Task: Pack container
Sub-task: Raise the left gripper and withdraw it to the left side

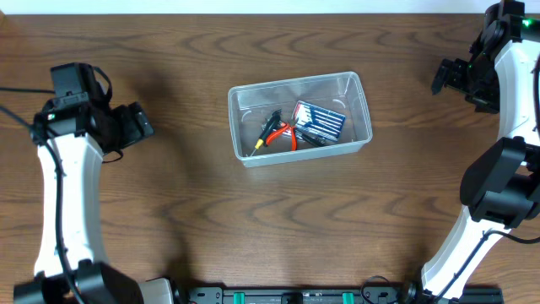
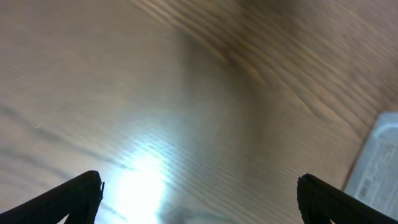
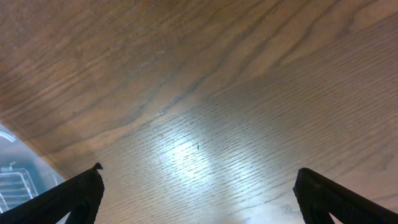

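The clear plastic container (image 1: 242, 98) stands at the table's middle. Inside lie red-handled pliers (image 1: 285, 134), a dark tool with a yellow tip (image 1: 264, 133) and a blue-and-white striped packet (image 1: 320, 121). My left gripper (image 1: 143, 125) is open and empty, well left of the container; its wrist view shows the fingers wide apart (image 2: 200, 190) over bare wood, with the container's corner (image 2: 380, 158) at the right edge. My right gripper (image 1: 440, 78) is open and empty, right of the container; its fingers (image 3: 199, 186) are spread over bare wood, the container's edge (image 3: 12, 177) at the lower left.
The wooden table (image 1: 169, 211) surrounds the container. A black rail (image 1: 295, 295) runs along the front edge. Both arms' white links stand at the table's left and right sides.
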Controlling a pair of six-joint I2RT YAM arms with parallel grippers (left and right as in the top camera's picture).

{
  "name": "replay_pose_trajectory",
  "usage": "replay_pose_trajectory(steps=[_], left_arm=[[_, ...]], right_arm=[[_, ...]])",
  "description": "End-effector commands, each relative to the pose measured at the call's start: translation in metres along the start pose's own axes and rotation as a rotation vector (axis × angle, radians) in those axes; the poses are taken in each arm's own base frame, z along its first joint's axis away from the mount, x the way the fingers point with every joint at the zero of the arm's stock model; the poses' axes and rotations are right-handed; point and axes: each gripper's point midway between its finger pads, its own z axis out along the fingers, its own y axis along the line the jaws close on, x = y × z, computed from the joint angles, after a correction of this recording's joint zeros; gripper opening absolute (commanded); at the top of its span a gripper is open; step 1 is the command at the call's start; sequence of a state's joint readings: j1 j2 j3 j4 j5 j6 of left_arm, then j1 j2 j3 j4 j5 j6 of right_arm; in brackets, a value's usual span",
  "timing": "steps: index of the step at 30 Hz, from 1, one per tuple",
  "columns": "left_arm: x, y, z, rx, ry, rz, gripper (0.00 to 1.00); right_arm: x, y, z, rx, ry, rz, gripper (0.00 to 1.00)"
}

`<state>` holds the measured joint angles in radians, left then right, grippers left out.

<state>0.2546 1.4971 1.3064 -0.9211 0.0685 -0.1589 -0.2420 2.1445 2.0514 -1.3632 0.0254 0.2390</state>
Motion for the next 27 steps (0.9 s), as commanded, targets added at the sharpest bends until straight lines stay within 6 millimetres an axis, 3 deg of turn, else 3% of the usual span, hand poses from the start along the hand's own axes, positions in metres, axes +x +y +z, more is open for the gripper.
replay_pose_trajectory(steps=[1,8,14,27], left_arm=[[0.004,-0.016,0.022,0.094,0.067,0.069,0.98],[0.003,-0.020,0.048,0.114,0.106,0.095,0.98],[0.001,-0.020,0.049,0.117,0.096,0.175,0.98],[0.001,-0.020,0.049,0.117,0.097,0.173,0.98]], right_arm=[[0.000,0.001,0.000,-0.001,-0.001,0.017,0.99],[0.000,0.001,0.000,-0.001,-0.001,0.017,0.99],[0.000,0.001,0.000,-0.001,-0.001,0.017,0.99],[0.000,0.001,0.000,-0.001,-0.001,0.017,0.99]])
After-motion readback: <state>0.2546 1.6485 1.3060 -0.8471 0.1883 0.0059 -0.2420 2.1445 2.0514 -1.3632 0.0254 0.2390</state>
